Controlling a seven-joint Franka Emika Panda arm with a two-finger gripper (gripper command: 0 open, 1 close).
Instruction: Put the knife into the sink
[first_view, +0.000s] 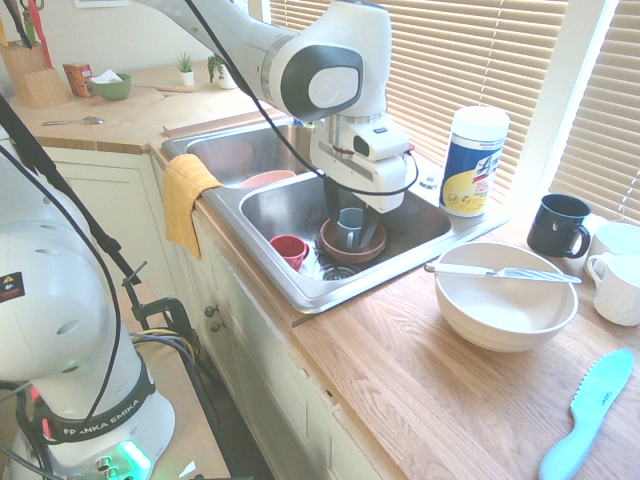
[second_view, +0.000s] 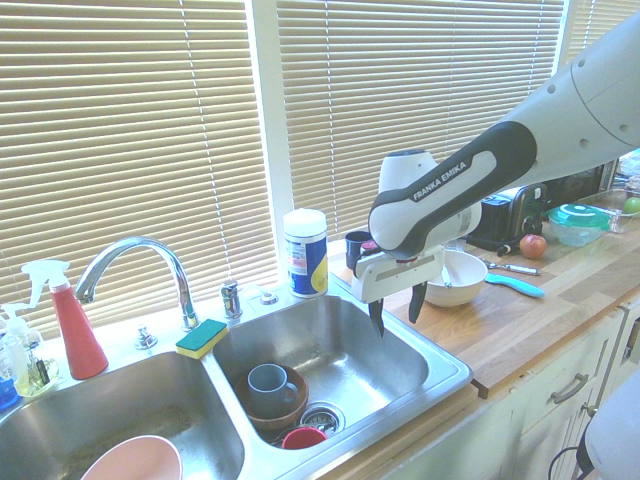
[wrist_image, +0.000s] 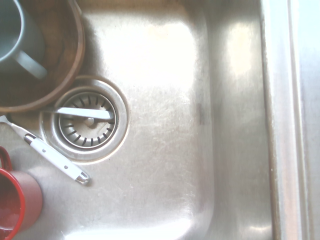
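Note:
The knife (first_view: 500, 272), slim with a silver blade and pale handle, lies across the rim of the white bowl (first_view: 505, 312) on the wooden counter, right of the sink (first_view: 300, 290). My gripper (second_view: 396, 310) hangs open and empty above the right basin of the sink (second_view: 440, 365), well to the left of the bowl (second_view: 455, 275). The wrist view looks straight down at the basin floor (wrist_image: 165, 150) and its drain (wrist_image: 87, 120).
In the right basin sit a brown bowl (first_view: 352, 245) holding a grey mug (second_view: 268, 382), a red cup (first_view: 290, 250) and a pale-handled utensil (wrist_image: 55, 157). A wipes canister (first_view: 474, 160), dark mug (first_view: 558, 225), white mugs (first_view: 615, 285) and a teal plastic knife (first_view: 590, 412) stand around the white bowl.

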